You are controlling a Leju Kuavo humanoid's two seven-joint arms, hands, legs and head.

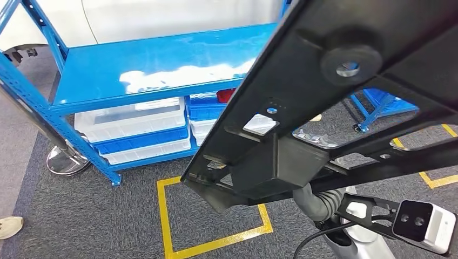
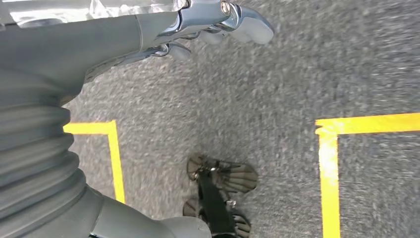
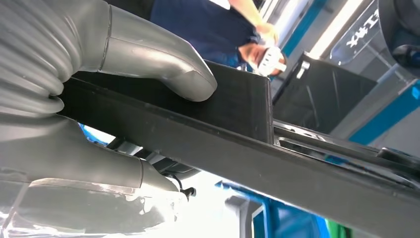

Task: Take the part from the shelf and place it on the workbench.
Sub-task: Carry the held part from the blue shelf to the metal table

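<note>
Our right hand (image 3: 114, 99) had hold of the part (image 1: 345, 102), a long black frame with cut-outs and a round boss, its thumb lying over one face of a black bar and the fingers wrapped under the other, so the bar sat clamped between them. We held it that way, we judged, because the bar gave the one solid edge to close on, and carrying the frame high kept it off the blue shelf (image 1: 156, 65), whose top level lay bare behind it. In the head view the part crossed the picture on a slant, well above the grey floor with its yellow tape lines (image 1: 167, 226), with our right forearm coming up under its lower end. Our left hand (image 2: 198, 29) hung over the carpet with nothing in it, fingers loosely curled yet apart. White and blue bins (image 1: 137, 127) sat on the lower level. We saw no workbench, so the placing was not yet done.
</note>
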